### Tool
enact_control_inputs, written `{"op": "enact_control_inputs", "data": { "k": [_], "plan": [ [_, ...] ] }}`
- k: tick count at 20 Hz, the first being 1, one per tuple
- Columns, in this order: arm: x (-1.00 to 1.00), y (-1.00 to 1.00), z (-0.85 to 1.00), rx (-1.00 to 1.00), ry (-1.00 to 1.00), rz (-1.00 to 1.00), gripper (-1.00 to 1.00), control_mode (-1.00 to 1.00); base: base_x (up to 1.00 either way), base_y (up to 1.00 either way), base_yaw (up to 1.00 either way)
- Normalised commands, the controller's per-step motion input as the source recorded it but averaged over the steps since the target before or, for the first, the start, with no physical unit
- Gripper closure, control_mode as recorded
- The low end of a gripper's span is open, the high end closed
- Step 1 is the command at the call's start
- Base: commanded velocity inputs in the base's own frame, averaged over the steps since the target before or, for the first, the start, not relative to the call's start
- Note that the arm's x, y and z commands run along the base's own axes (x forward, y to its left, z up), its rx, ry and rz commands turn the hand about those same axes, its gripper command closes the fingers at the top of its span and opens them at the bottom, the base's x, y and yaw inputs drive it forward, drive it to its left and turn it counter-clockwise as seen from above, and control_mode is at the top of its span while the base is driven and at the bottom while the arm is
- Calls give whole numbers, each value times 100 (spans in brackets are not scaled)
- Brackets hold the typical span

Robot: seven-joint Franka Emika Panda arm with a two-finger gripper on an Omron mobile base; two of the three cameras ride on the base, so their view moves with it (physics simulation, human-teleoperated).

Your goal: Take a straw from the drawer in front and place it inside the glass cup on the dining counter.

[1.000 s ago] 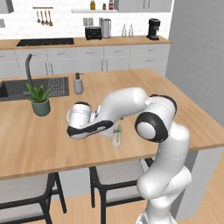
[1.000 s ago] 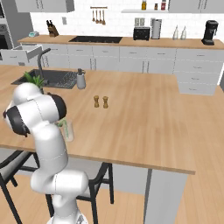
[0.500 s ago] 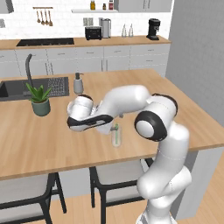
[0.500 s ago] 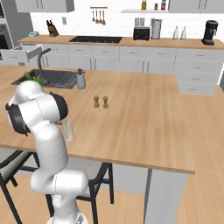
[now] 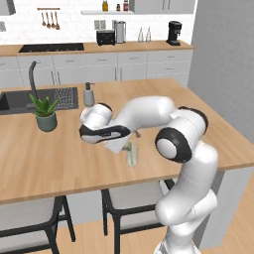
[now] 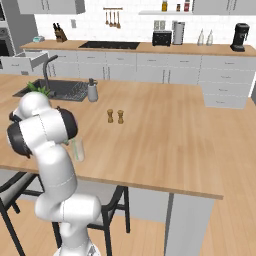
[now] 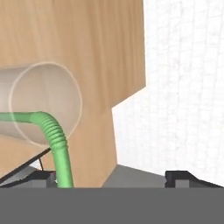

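- I see the cup (image 5: 132,154) standing upright on the counter (image 5: 59,163), near its front edge, just above a chair.
- The straw (image 7: 56,144) is inside the cup. In the hand view its long part lies down inside the glass, and its bent end comes out over the rim.
- In the left base view I can only see a bit of green in the cup.
- In the right base view the cup (image 6: 77,149) is just beside the white arm, with a bit of green at its top.
- The gripper (image 7: 113,177) is spread wide. Its two dark tips sit far apart at the bottom of the hand view.
- The straw's outer end runs down close by one tip. I cannot tell if they touch. The other tip is well apart from it.
- In the left base view the hand (image 5: 101,133) hangs over the counter, just up and left of the cup.
- A plant (image 5: 45,113) in a green pot stands to the left on the counter, near the dark sink (image 5: 42,99).
- A grey soap bottle (image 5: 89,95) stands by the sink.
- Two small brown shakers (image 6: 115,116) stand side by side in the middle of the counter, well apart from the cup.
- Far back on the left, in the right base view, the drawer (image 6: 24,62) is pulled out.
- On the back counter I see a toaster (image 5: 105,37) and a black coffee maker (image 5: 173,33).
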Motion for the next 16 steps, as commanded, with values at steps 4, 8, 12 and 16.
{"op": "enact_control_inputs", "data": {
  "k": [4,8,12,16],
  "plan": [
    [1,0,-19,30,0,0,-100,-100,0,0,0],
    [7,-1,-5,29,0,0,-100,-100,0,0,0],
    [4,0,0,28,0,0,-100,-100,0,0,0],
    [0,0,0,31,0,0,-100,-100,0,0,0]
  ]
}}
